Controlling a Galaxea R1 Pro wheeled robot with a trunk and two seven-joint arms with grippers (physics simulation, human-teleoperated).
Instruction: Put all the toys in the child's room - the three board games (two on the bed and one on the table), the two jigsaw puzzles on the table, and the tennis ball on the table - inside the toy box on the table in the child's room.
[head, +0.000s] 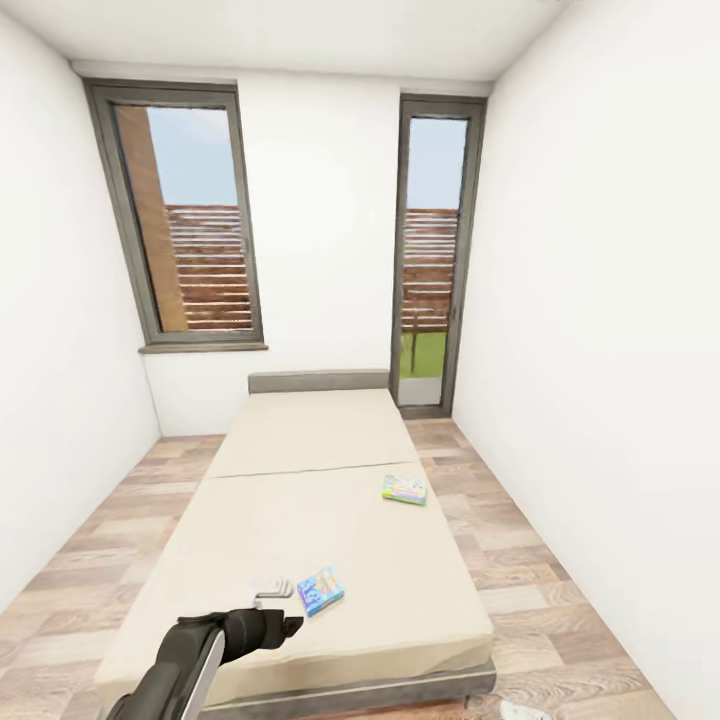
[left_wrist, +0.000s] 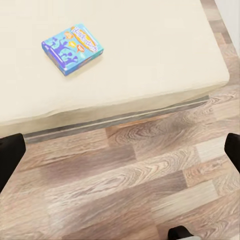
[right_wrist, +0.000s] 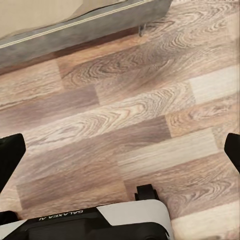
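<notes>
1. Fingers first: in the left wrist view the left gripper has its two dark fingertips at opposite edges of the picture, spread wide and released, with only wood floor between them. The right gripper stands the same way in the right wrist view, fingers far apart and grasping nothing.
2. The child's room is narrow, with white walls, a wood-plank floor and two tall grey-framed windows on the far wall.
3. The bed runs lengthwise from a grey headboard at the far wall toward the robot; its beige mattress sits on a grey frame.
4. The left arm reaches in from the bottom of the head view, its dark end over the near edge of the mattress.
5. A blue board game lies flat on the mattress near its foot, just beyond the arm's end; the left wrist view shows it set back from the mattress edge.
6. A second board game, greenish and flat, lies farther up the bed, close to its right edge, well apart from the blue one.
7. A small pale shape shows in the head view just beside the blue box; it is part of the left gripper.
</notes>
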